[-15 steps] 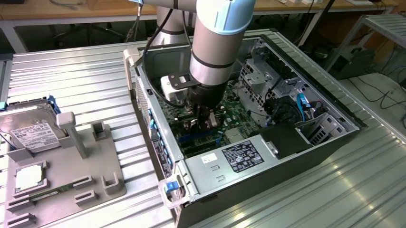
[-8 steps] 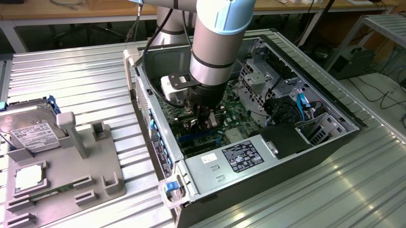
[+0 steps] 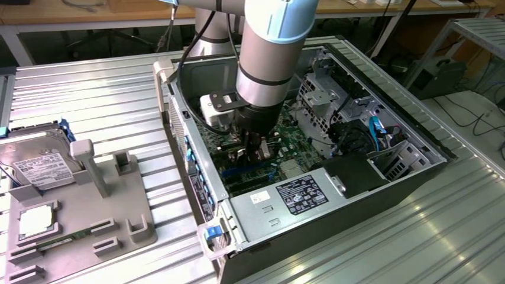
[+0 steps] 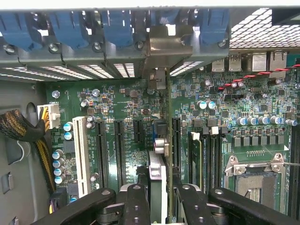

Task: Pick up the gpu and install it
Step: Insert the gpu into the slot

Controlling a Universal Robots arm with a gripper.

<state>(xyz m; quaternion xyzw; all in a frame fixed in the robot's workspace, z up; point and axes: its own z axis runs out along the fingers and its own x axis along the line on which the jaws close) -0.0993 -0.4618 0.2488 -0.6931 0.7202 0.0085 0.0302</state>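
My gripper (image 3: 253, 149) reaches down into the open computer case (image 3: 394, 177), over the green motherboard (image 3: 288, 151). It is shut on the gpu (image 4: 158, 171), which the wrist view shows edge-on between the two black fingers (image 4: 135, 204). The card stands upright in line with a black expansion slot on the motherboard (image 4: 117, 98). Its silver bracket (image 4: 165, 47) sits against the case's rear slot openings. In the exterior view the card is mostly hidden beneath the gripper and arm.
A grey fixture (image 3: 118, 219) on the exterior view's left holds a hard drive (image 3: 39, 165) and a memory stick (image 3: 59, 242). Inside the case are the power supply (image 3: 304, 192), a drive cage (image 3: 323, 100), blue slot latches (image 4: 70, 28), a white slot (image 4: 80, 154) and the CPU socket (image 4: 255, 178).
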